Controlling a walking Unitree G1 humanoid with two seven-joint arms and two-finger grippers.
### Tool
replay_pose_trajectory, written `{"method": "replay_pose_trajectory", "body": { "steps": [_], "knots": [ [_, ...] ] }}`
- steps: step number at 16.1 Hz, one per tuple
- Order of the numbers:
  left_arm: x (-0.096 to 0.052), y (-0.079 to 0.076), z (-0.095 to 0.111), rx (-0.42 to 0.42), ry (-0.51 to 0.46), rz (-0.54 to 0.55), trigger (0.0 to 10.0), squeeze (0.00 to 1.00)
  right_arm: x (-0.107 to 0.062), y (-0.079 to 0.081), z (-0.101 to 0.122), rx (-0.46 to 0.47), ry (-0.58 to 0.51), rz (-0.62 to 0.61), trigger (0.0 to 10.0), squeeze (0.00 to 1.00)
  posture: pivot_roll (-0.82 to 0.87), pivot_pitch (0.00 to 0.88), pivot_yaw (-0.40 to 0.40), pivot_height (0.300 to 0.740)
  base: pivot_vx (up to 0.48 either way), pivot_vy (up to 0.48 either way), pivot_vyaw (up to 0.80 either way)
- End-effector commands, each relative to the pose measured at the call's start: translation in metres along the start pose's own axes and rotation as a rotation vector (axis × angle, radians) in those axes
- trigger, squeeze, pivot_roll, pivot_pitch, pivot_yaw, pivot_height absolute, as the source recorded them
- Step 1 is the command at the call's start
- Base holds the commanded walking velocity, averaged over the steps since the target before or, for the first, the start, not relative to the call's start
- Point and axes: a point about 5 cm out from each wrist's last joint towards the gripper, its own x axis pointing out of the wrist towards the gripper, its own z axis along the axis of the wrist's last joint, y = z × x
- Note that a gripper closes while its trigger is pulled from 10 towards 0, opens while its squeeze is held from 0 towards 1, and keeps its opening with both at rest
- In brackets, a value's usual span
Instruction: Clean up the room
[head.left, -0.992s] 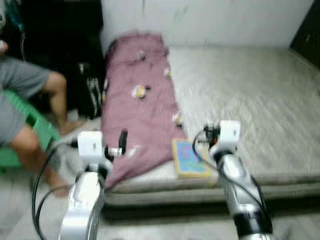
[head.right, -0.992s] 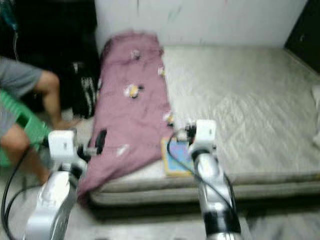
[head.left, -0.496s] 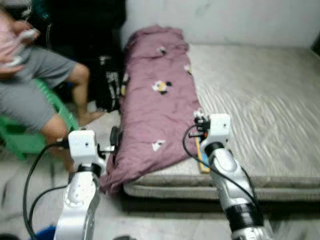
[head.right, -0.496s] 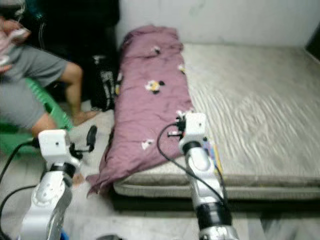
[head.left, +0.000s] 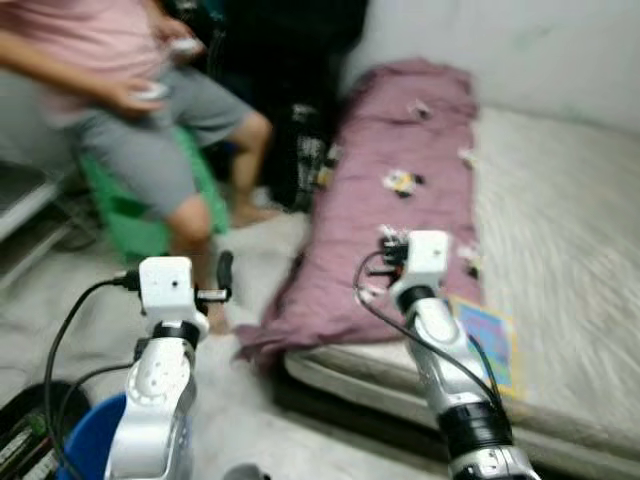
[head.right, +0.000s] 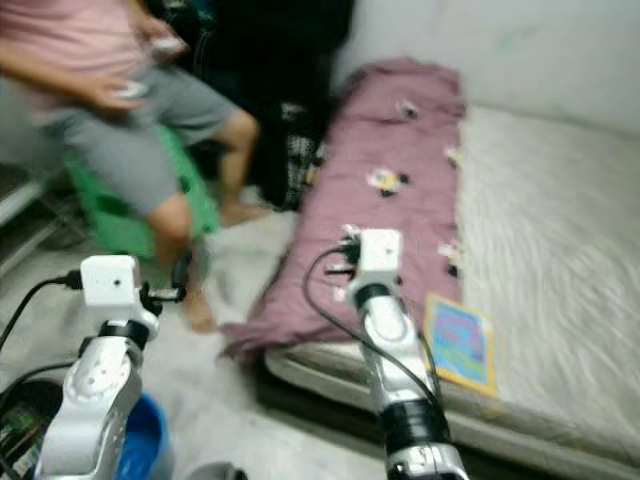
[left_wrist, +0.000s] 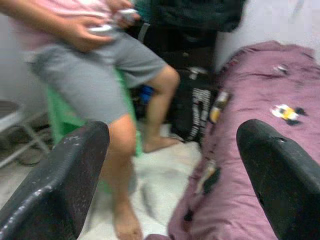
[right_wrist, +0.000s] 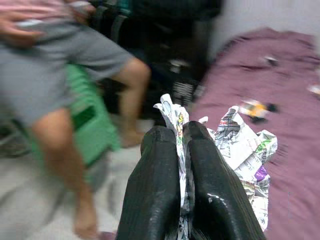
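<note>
While right pincer (right_wrist: 182, 165) pinches crumpled printed paper scrap (right_wrist: 242, 150) at edge: light, soft, tear-prone, likely slips; firmer hold nearer bunched middle. Left pincer (left_wrist: 175, 165) spread wide, empty.

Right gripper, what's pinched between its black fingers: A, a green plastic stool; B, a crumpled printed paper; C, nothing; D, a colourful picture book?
B: the right gripper has its fingers closed on a crumpled printed paper that sticks out past both.
</note>
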Motion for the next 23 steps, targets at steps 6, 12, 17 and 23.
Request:
{"method": "replay_pose_trajectory", "body": {
  "steps": [6,12,17,23],
  "knots": [
    [-0.001,-0.002,-0.005,0.010,0.009,-0.012,10.0,0.00,0.000,-0.009,-0.002,-0.004,0.001,-0.029,10.0,0.00,-0.02,0.000,-0.022,0.740,0.000,0.000,0.80],
    [-0.002,0.015,-0.005,0.030,0.004,0.080,10.0,0.00,-0.002,-0.004,0.007,-0.002,-0.037,-0.009,10.0,0.00,-0.02,0.000,-0.010,0.740,0.000,0.000,0.80],
    [-0.001,0.013,-0.005,0.034,0.000,0.070,10.0,0.00,0.000,-0.001,0.007,-0.003,-0.034,0.005,10.0,0.00,-0.02,0.000,-0.010,0.740,0.000,0.000,0.80],
    [0.000,0.012,-0.004,0.030,-0.006,0.061,10.0,0.00,-0.001,-0.001,0.005,-0.011,-0.019,0.009,10.0,0.00,-0.02,0.000,-0.016,0.740,0.000,0.000,0.80]
  ]
}}
